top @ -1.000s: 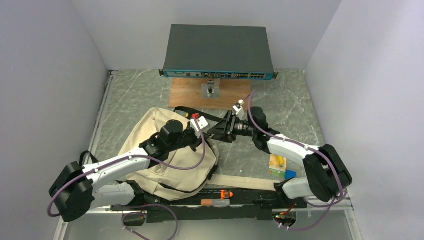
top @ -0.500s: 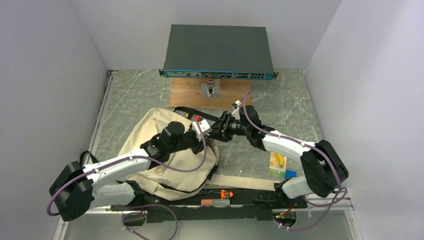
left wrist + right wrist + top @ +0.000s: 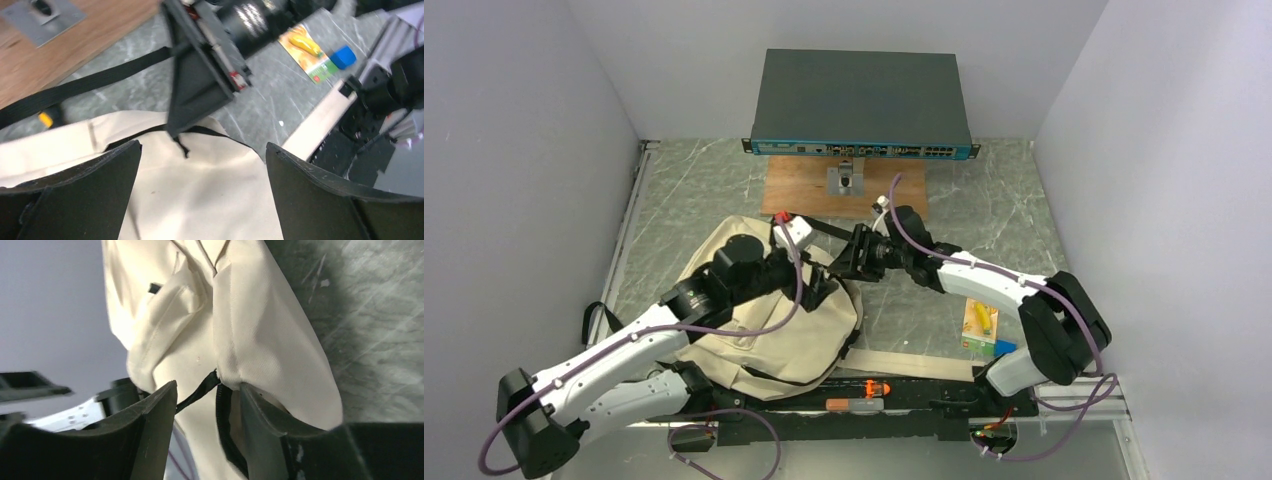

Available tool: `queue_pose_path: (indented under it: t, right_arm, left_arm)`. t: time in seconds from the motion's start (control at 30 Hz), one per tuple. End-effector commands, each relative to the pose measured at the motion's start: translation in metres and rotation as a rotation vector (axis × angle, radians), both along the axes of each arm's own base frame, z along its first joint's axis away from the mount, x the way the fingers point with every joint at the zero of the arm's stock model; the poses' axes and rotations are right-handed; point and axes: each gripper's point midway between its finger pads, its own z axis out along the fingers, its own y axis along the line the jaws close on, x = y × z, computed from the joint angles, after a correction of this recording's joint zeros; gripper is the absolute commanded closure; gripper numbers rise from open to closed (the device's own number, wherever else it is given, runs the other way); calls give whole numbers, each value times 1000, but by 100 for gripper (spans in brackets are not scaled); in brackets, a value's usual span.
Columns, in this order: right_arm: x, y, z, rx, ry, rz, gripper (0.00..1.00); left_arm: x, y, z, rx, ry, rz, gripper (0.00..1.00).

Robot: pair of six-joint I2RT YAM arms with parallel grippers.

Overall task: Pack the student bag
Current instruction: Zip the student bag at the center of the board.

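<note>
The student bag (image 3: 764, 340), beige canvas with black zip trim, lies flat left of the table's middle. My left gripper (image 3: 821, 287) hovers over its upper right corner, jaws wide open, with only bare fabric (image 3: 200, 200) below and nothing between them. My right gripper (image 3: 849, 263) reaches in from the right to that same corner; in the left wrist view it is the black wedge (image 3: 172, 131). In the right wrist view its jaws (image 3: 209, 386) stand apart. The black zip pull (image 3: 200, 390) and zip edge lie between them, unclamped, and bag cloth (image 3: 260, 330) drapes over the right finger.
A network switch (image 3: 861, 105) stands on a wooden board (image 3: 809, 190) at the back. A black strap (image 3: 829, 232) runs from the bag's top. A snack pack (image 3: 980, 322) and a blue block (image 3: 1004, 348) lie at the right, a beige strap (image 3: 914, 362) and an orange-black tool (image 3: 864, 388) near the front.
My left gripper has gone from shut to wide open and drawn back left over the bag. My right gripper has slid left to the bag's zip corner.
</note>
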Motion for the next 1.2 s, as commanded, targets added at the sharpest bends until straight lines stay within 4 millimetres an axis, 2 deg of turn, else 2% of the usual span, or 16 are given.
queue_pose_path:
  t: [0.0, 0.1, 0.2, 0.37, 0.5, 0.63, 0.73, 0.87, 1.03, 1.13, 1.17]
  right_arm:
    - [5, -7, 0, -263, -257, 64, 45]
    - [5, -22, 5, -448, -359, 61, 41]
    - [6, -32, 15, -592, -428, 59, 37]
    - [3, -26, 34, -768, -652, 117, 32]
    - [3, -16, 43, -867, -853, 182, 31]
    - [-5, 7, 49, -913, -1044, 299, 31]
    - [-5, 17, 42, -949, -1102, 348, 32]
    - [3, 25, 28, -1017, -1111, 380, 35]
    - [5, 31, 21, -1020, -1118, 397, 39]
    - [12, 29, 14, -1057, -1123, 367, 45]
    - [16, 27, 16, -1076, -1125, 333, 51]
  left_arm:
    - [20, 42, 8, 11, 128, 259, 2]
    - [28, 66, 9, 5, 193, 393, 6]
    - [36, 93, 15, -37, 217, 558, 5]
    - [36, 128, 27, -62, 180, 706, 3]
    - [32, 147, 41, -95, 132, 761, 1]
    - [26, 151, 46, -112, 113, 754, 0]
    - [23, 149, 43, -114, 126, 733, 0]
    - [20, 145, 36, -108, 152, 711, 0]
    - [17, 148, 34, -102, 157, 716, 0]
    - [17, 149, 31, -104, 164, 722, 0]
    - [18, 148, 30, -102, 168, 721, 0]
